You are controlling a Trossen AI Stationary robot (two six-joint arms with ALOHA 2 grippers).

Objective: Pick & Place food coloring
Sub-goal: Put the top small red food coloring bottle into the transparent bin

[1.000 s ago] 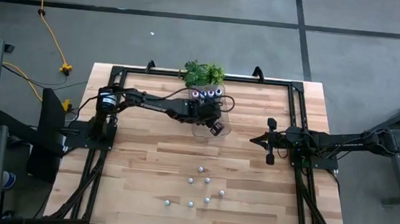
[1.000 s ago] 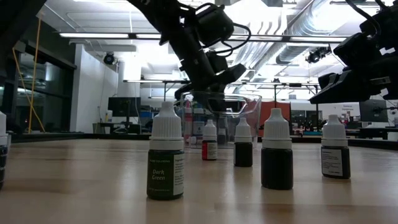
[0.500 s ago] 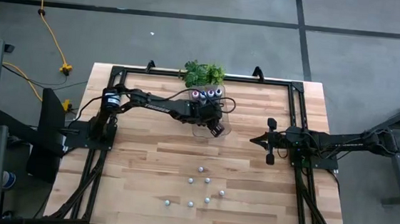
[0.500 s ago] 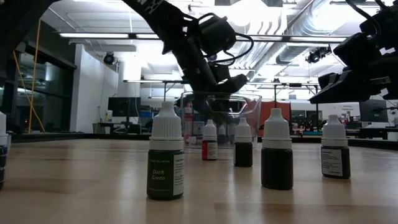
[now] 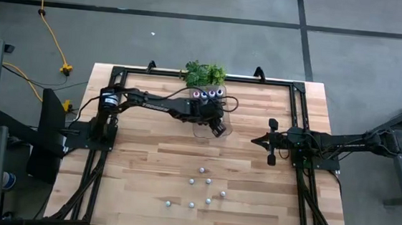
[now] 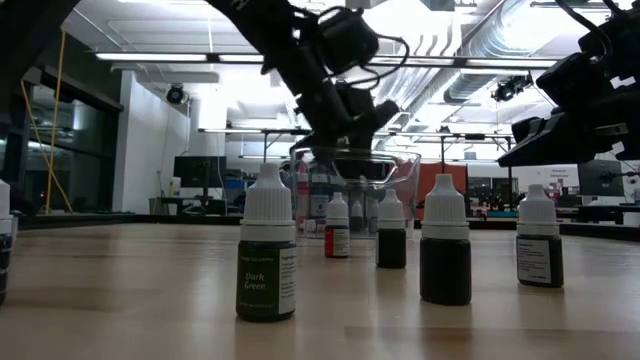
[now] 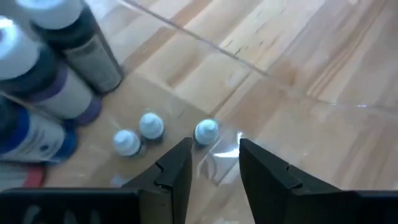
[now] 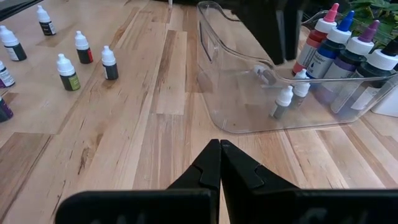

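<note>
Clear plastic tray (image 8: 249, 118) at the counter's (image 5: 146, 173) far edge holds your left claw (image 7: 214, 163), fingers spread and empty above three small dropper bottles (image 7: 206, 131). More small bottles (image 5: 208, 180) stand loose mid-counter. Expect them light, rigid, top-heavy, slick; pinch the dark body below the white cap. Only the low view reads a "Dark Green" label (image 6: 265, 283). Your right claw (image 8: 219, 163) waits, pressed together.

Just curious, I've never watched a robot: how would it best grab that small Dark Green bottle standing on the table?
Probably from straight above, fingers closing on the white cap of the Dark Green bottle. It stands upright, and its neighbours stand apart from it, so there looks to be room.
</note>
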